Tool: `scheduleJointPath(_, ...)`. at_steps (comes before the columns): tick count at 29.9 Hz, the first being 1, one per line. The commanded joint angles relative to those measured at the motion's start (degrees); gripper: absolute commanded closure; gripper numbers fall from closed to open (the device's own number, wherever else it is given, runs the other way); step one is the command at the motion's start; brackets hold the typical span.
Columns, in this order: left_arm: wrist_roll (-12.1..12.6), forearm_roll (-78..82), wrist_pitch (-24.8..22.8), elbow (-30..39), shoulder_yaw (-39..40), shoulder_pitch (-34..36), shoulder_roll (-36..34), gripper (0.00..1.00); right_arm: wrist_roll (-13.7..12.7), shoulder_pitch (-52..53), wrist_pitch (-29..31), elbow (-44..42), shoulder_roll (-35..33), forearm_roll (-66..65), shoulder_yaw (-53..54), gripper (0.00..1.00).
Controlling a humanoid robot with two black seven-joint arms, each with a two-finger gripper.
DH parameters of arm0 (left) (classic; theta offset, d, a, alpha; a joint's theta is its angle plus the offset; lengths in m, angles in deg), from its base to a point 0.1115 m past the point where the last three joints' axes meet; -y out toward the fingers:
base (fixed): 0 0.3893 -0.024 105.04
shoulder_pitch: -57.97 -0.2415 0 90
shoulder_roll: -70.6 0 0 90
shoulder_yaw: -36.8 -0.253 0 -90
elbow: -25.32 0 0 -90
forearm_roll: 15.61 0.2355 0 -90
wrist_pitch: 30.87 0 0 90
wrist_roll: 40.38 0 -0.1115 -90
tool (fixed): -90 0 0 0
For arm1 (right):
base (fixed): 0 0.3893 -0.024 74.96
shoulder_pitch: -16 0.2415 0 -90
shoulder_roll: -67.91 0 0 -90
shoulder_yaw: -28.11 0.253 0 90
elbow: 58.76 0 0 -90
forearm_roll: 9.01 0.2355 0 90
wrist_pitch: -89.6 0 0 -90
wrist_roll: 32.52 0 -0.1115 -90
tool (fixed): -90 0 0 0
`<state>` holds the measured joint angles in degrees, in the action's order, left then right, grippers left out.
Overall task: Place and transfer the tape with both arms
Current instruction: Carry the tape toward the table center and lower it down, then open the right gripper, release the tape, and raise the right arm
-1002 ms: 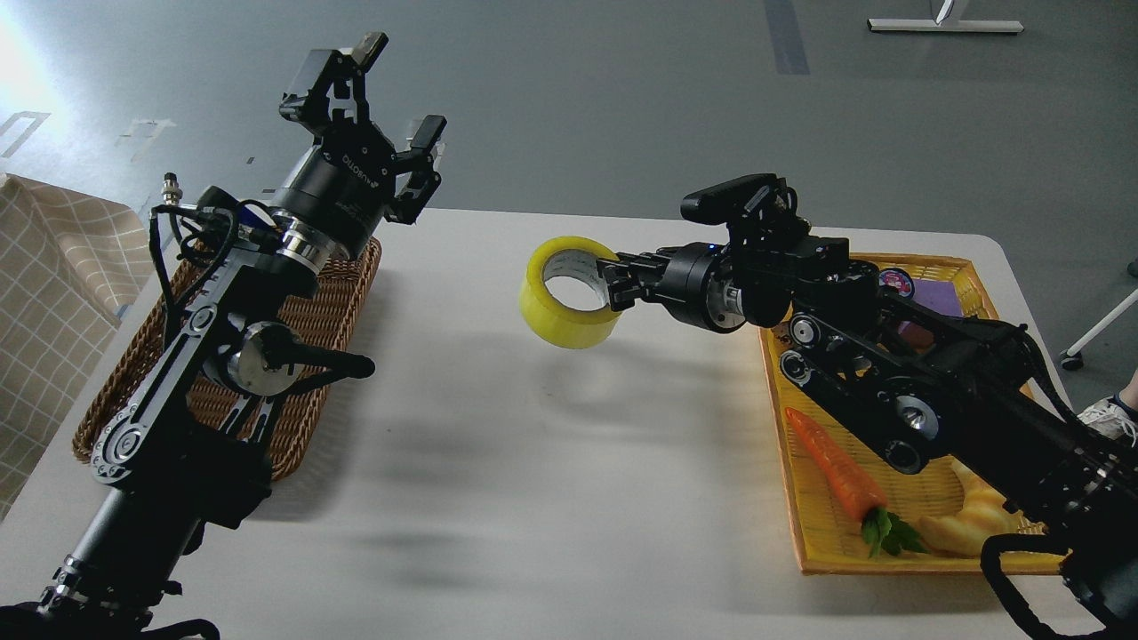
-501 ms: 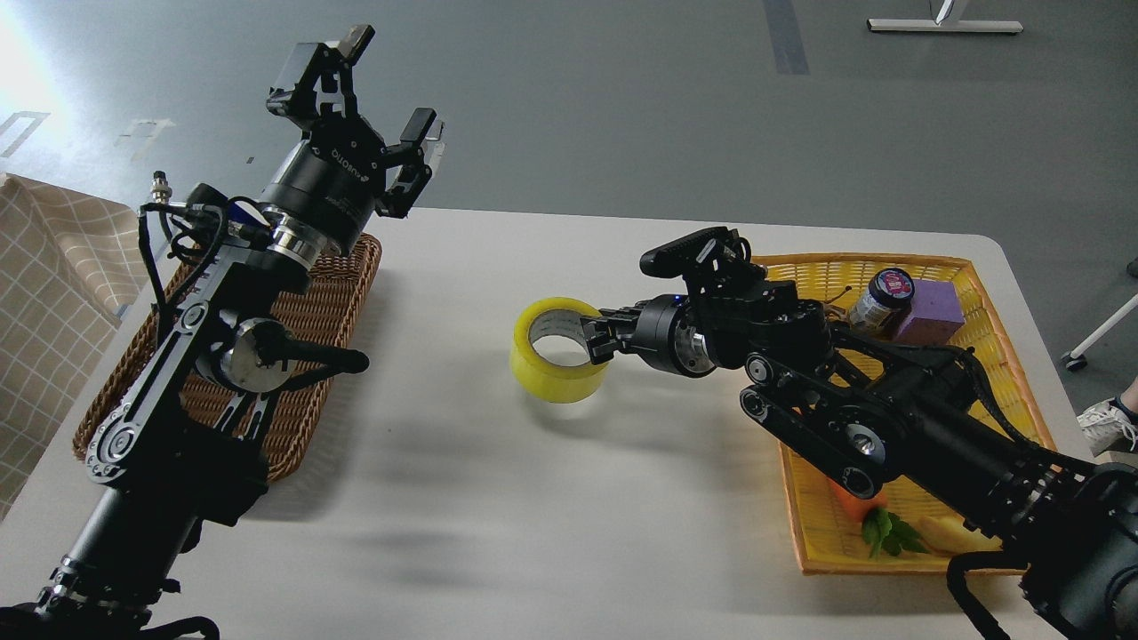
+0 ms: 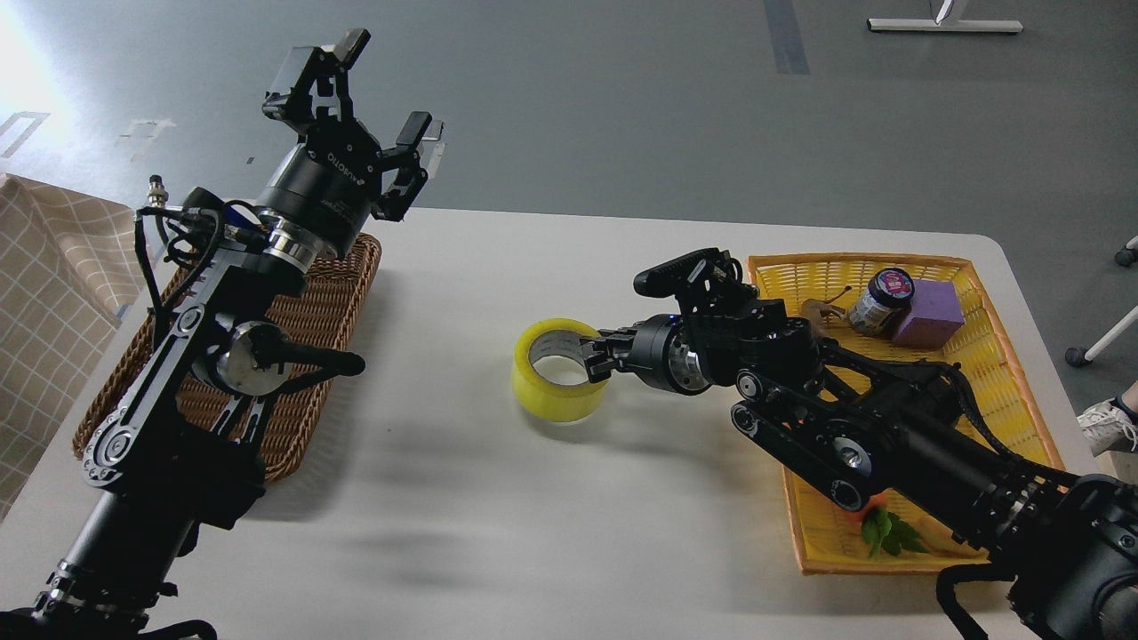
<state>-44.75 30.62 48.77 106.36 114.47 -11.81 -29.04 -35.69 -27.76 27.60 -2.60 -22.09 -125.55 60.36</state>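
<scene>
Since the earlier frames the right arm has lowered, bringing the tape (image 3: 560, 372) from above the table down to its surface near the middle, while the left arm has barely shifted.

Going left to right: a checked beige cloth (image 3: 44, 293) lies at the far left edge. One brown wicker basket (image 3: 307, 356) sits on the left side of the white table (image 3: 498, 516), partly hidden by the left arm. That arm rises from the near-left corner and slants up and away, its left gripper (image 3: 364, 98) raised above the far end of the basket, fingers spread apart and holding nothing.

One roll of tape, translucent yellow with a pale printed core, rests near the table's centre. It is tilted, its opening facing up and toward the right, so its axis leans rather than standing upright; its lower edge appears to touch the table. The right gripper (image 3: 594, 360) clamps the roll's right wall, one finger inside the core and the other outside.

The right arm reaches in from the near-right corner, stretched low and leftward across one yellow basket (image 3: 996, 356). In that basket, at the far end, stand one dark jar (image 3: 882, 300) and one purple block (image 3: 930, 313), touching. Near the arm's underside, an orange carrot tip with green leaves (image 3: 885, 529) shows.
</scene>
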Motion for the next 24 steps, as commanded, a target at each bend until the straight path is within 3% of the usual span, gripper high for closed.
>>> scheduleJointPath(1, 0.0, 0.0, 0.0, 0.0, 0.0, -0.1, 0.0, 0.02, 0.0, -0.2, 0.0, -0.4, 0.0, 0.1, 0.0, 0.63)
scheduleJointPath(3, 0.0, 0.0, 0.0, 0.0, 0.1, -0.1, 0.0, 0.02, 0.1, -0.4, 0.0, -1.7, 0.0, 0.2, -0.1, 0.41)
scheduleJointPath(5, 0.0, 0.0, 0.0, 0.0, 0.1, -0.2, 0.0, 0.02, 0.1, -0.5, 0.0, -2.8, 0.0, 0.2, -0.3, 0.38)
scheduleJointPath(7, 0.0, 0.0, -0.1, 0.0, 0.5, -0.2, -0.4, 0.02, 0.2, -0.6, 0.0, -3.5, 0.0, 0.3, -0.7, 0.23)
scheduleJointPath(11, 0.0, -0.1, -0.1, 0.0, 0.6, -0.2, -1.0, 0.02, 0.1, -0.7, -0.1, -3.7, 0.0, 0.3, -0.7, 0.22)
scheduleJointPath(13, 0.0, -0.1, -0.1, 0.1, 0.6, -0.1, -1.3, 0.02, 0.1, -1.5, -5.0, -4.4, 0.0, 0.3, -0.7, 0.21)
scheduleJointPath(16, 0.0, -0.1, -0.2, 0.1, 0.6, -0.2, -1.7, 0.02, 0.1, -1.8, -11.7, -4.5, 0.0, 0.4, -0.3, 0.1)
scheduleJointPath(24, -0.1, -0.1, -0.2, 0.2, 0.6, -0.2, -2.0, 0.02, 0.1, 0.3, -19.3, -2.4, 0.0, 1.1, 6.7, 0.04)
